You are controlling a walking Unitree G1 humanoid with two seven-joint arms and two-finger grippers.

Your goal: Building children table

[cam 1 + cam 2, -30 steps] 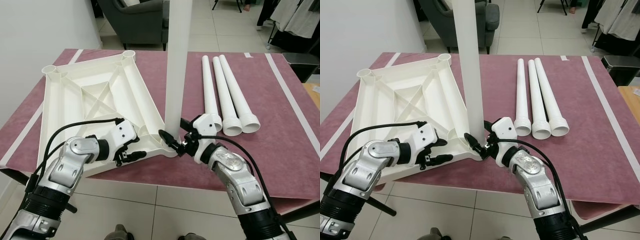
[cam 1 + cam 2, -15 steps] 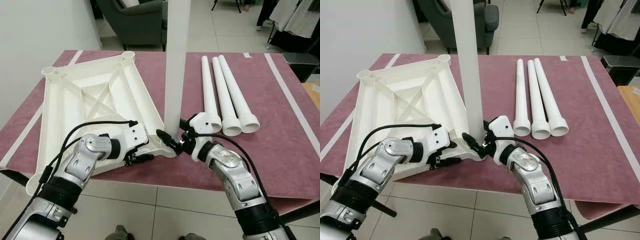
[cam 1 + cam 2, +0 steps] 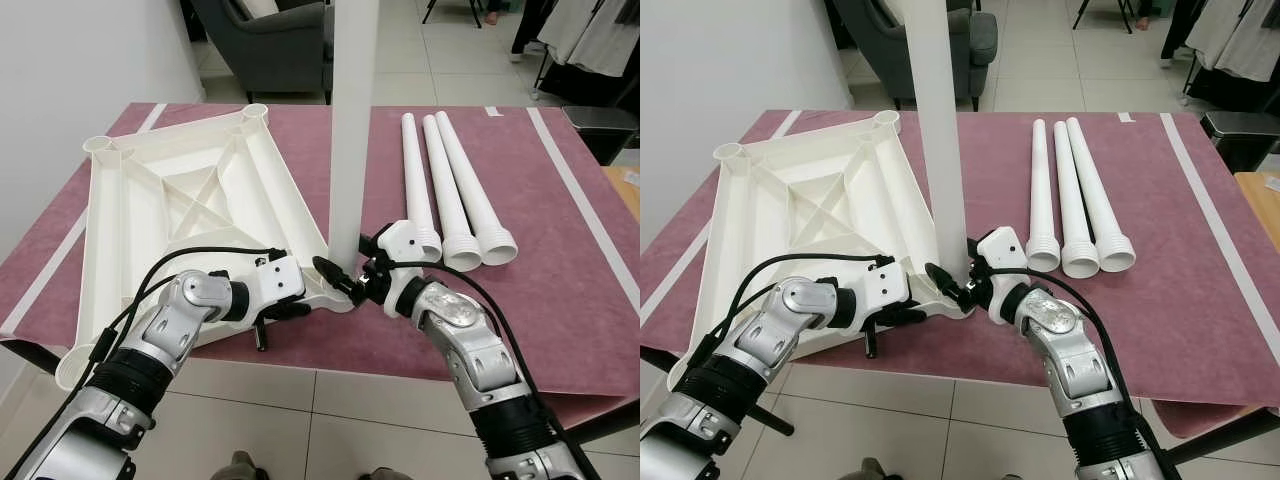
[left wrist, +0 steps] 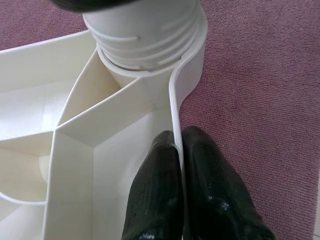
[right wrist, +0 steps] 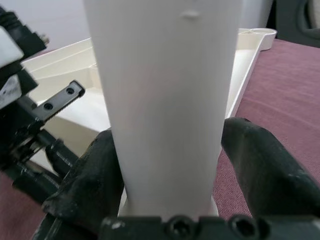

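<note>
The right gripper (image 3: 343, 281), at lower centre of the left eye view, is clamping the base of the upright leg (image 3: 352, 130); in the right wrist view a black finger (image 5: 87, 186) is pressing on each side of the white tube. The left gripper (image 3: 285, 309), just left of it, is pinching the thin rim wall of the tabletop (image 3: 190, 190) near the corner socket, its fingers (image 4: 159, 190) lying closed on either side of that wall. The threaded end of the upright leg is sitting in this corner socket (image 4: 150, 45), its long axis running vertically out of the top of the frame. The white tabletop is lying upside down, ribs upward, filling the left half of the frame, with open sockets at its far corners. Three spare legs (image 3: 448, 190) are lying side by side at upper right, long axes running away from the robot, threaded ends pointing toward it. Everything is resting on a maroon mat (image 3: 560, 250) edged with white tape. Beyond it are pale floor tiles (image 3: 440, 60), a dark armchair (image 3: 265, 45) at top centre and a white wall (image 3: 70, 60) at upper left.
</note>
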